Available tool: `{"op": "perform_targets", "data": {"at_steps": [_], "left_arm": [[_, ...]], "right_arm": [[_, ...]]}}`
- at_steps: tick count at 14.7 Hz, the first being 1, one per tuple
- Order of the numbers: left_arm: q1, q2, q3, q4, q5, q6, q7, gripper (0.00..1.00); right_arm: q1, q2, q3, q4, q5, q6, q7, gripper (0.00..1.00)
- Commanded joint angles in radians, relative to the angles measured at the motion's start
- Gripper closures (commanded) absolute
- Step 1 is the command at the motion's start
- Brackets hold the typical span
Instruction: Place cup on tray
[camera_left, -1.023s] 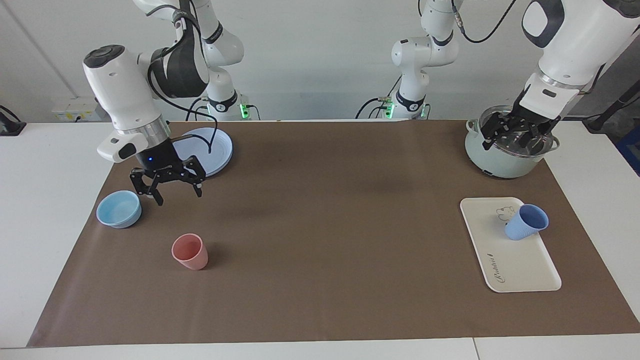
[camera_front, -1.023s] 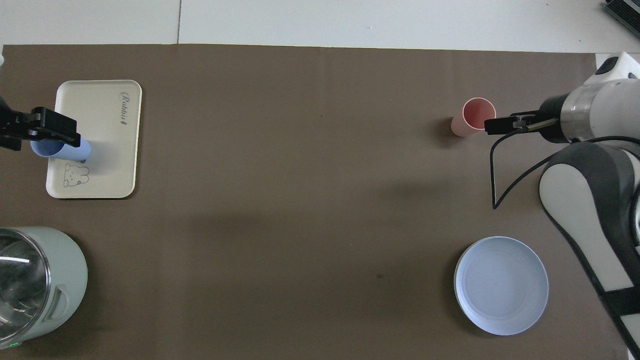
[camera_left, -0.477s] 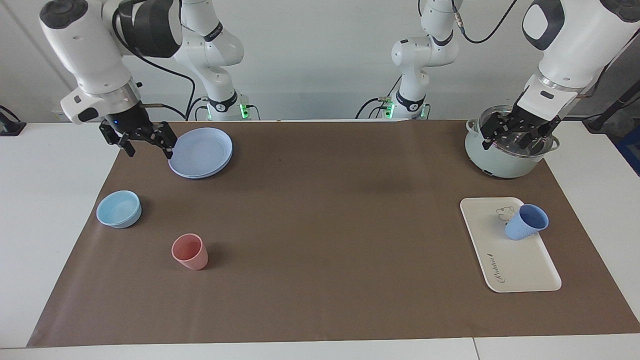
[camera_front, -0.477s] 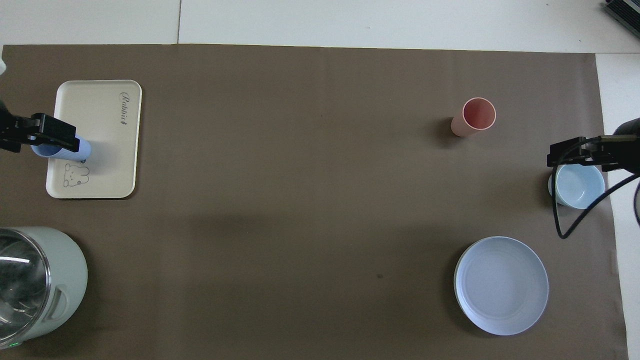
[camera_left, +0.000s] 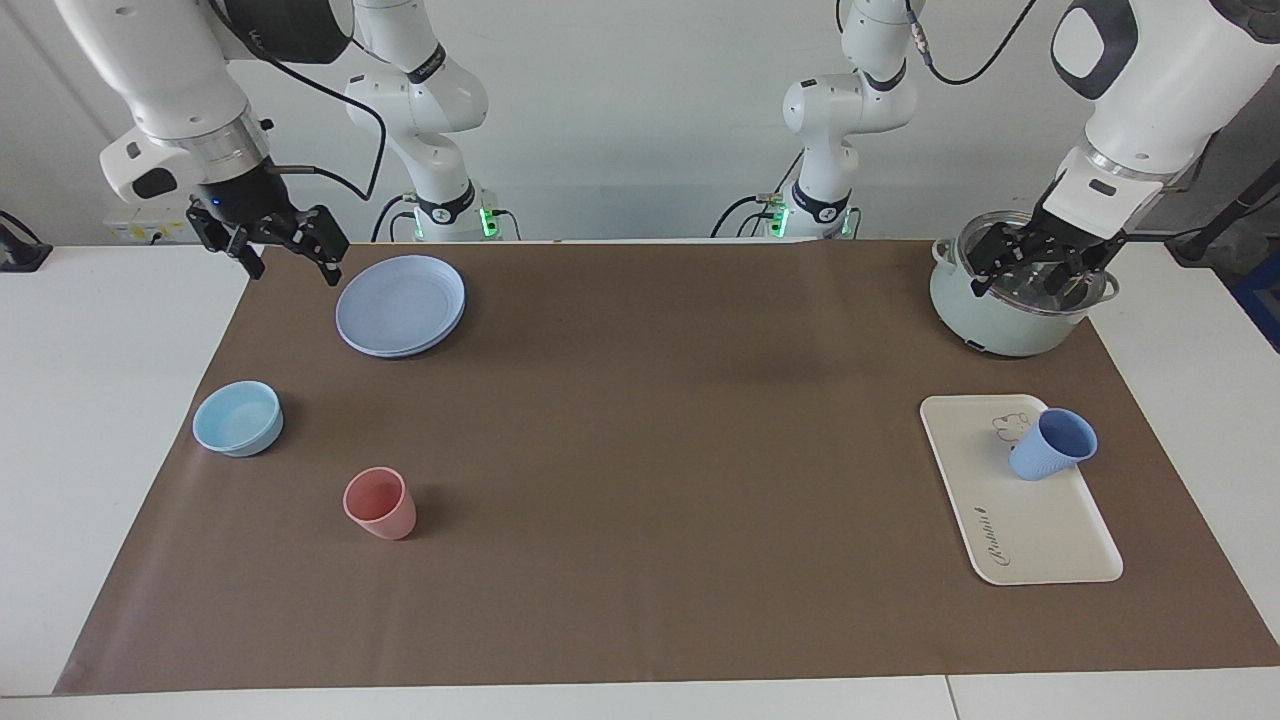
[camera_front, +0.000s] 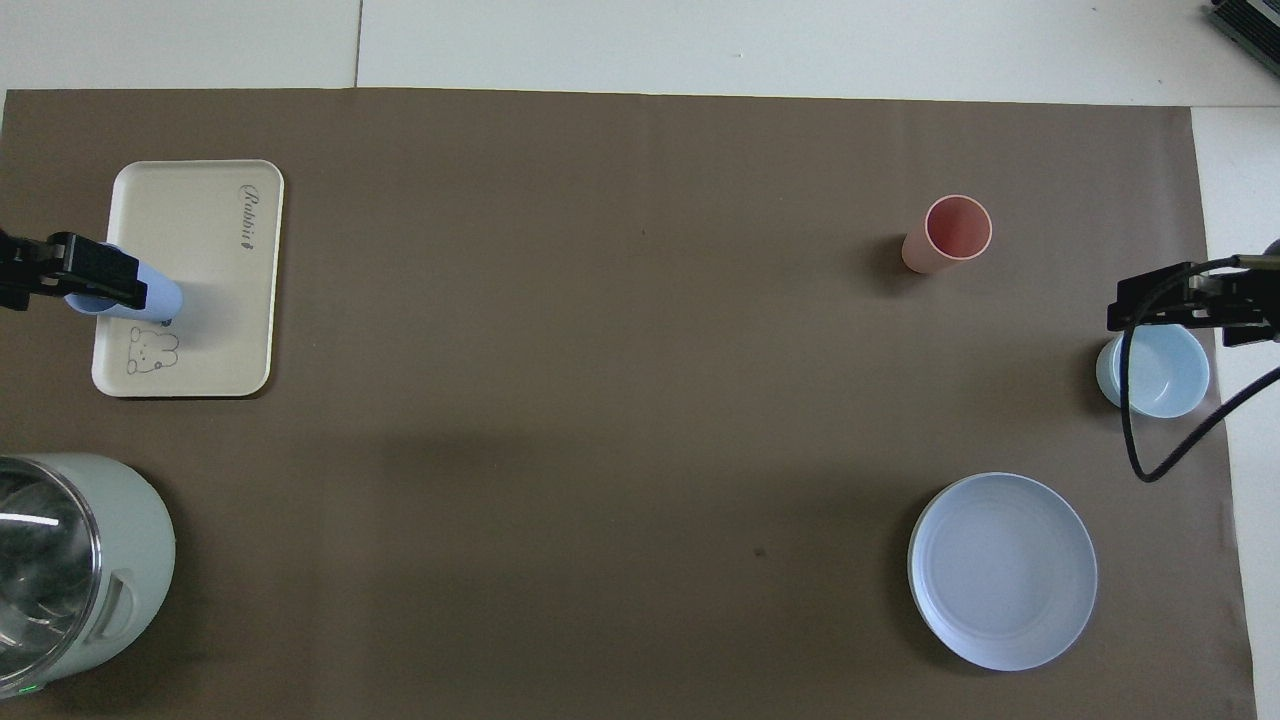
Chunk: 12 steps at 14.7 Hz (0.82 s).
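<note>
Right gripper (camera_left: 278, 255) now raised, fingers spread; cup (camera_left: 1050, 445) on tray (camera_left: 1010, 530), part-hidden overhead

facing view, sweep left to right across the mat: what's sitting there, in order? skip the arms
light-blue bowl → pink cup → blue plates → cream tray, with the blue cup on it. The pot overlaps the tray's span, so it is left out.

Hidden and cut-off parts

From overhead, we see the left pincer (camera_front: 60, 285) covering the cup (camera_front: 155, 298) rim beneath it; the pot (camera_front: 110, 560) and right pincer (camera_front: 1190, 303) run off the frame's edge.
</note>
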Motion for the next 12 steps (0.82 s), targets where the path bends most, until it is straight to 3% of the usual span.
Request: {"op": "perform_targets", "data": {"at_steps": [1,12], "left_arm": [[0.005,-0.031,-0.002,-0.032,0.001,0.017,0.025,0.00],[0.022,-0.033,-0.002,-0.032,-0.001,0.023,0.022,0.00]], "right_arm": [[-0.009,0.013,0.003,0.020,0.024,-0.022,0.014,0.00],[-0.006,0.012,0.005,0.010,0.007,-0.025,-0.001,0.00]]}}
